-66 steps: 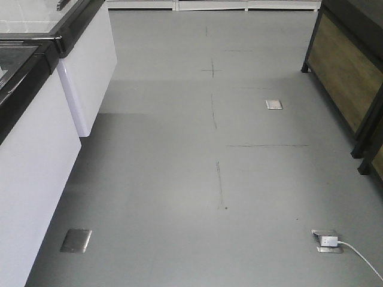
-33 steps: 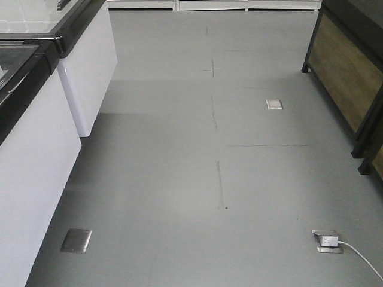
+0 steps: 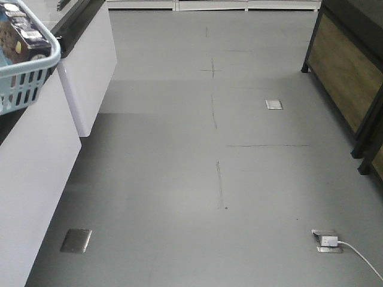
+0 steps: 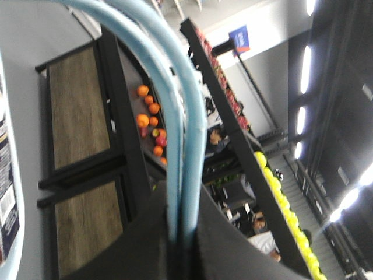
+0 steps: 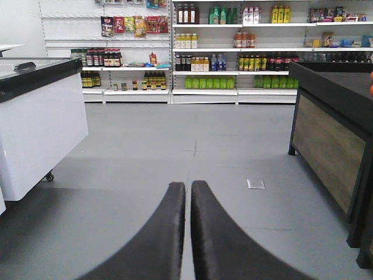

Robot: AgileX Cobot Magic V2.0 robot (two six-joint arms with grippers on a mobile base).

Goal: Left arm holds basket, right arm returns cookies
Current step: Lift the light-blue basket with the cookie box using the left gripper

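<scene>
Light blue plastic basket (image 3: 43, 62), one: newly arrived at 10 o'clock of the front view, not there half a second before; slotted side and rounded rim showing, overlapping the black-topped white freezer cabinets (image 3: 90, 72), two. Cookies box (image 3: 23, 37), one, dark navy, inside the basket against its rim; also a barcode sliver at 9 o'clock of the left wrist view. Floor otherwise unchanged: metal floor plates (image 3: 76, 240), three, the one at 5 o'clock carrying a white plug and cable (image 3: 359, 256). Handle bands (image 4: 185, 134), two, light blue, side by side, clamped in the left gripper (image 4: 182, 236). Right gripper (image 5: 187, 185): fingers almost touching, narrow slit, holding nothing. Wooden-panelled display stands (image 3: 341, 66), two: one at 2 o'clock, the other cut off at the right edge below it.
</scene>
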